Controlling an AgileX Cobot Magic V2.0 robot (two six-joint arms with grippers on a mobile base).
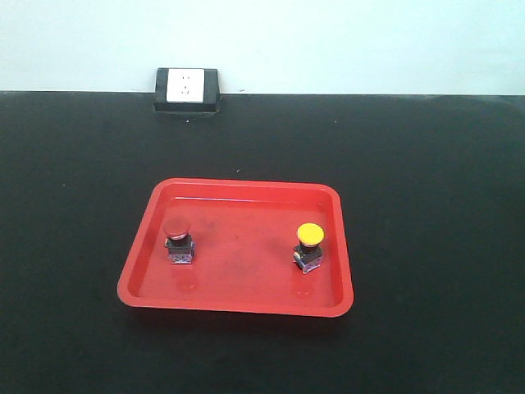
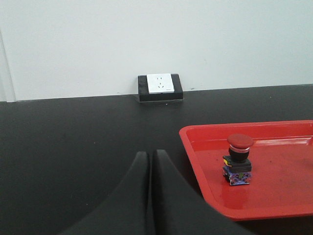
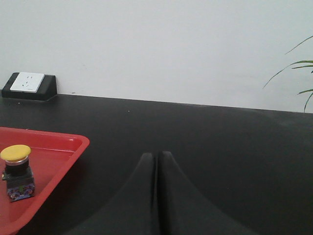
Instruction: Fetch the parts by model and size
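Two grippers sit nearest, each with its jaws pressed together on nothing: the left gripper (image 2: pixel 150 157) outside the tray's left edge, the right gripper (image 3: pixel 156 159) beyond its right edge. One red tray (image 1: pixel 238 302) holds two switches, both upright, caps up: the red switch (image 1: pixel 178 238) at left, the yellow switch (image 1: pixel 308 247) at right, well apart. Farthest, one socket (image 1: pixel 186 88) stands seemingly against the wall.
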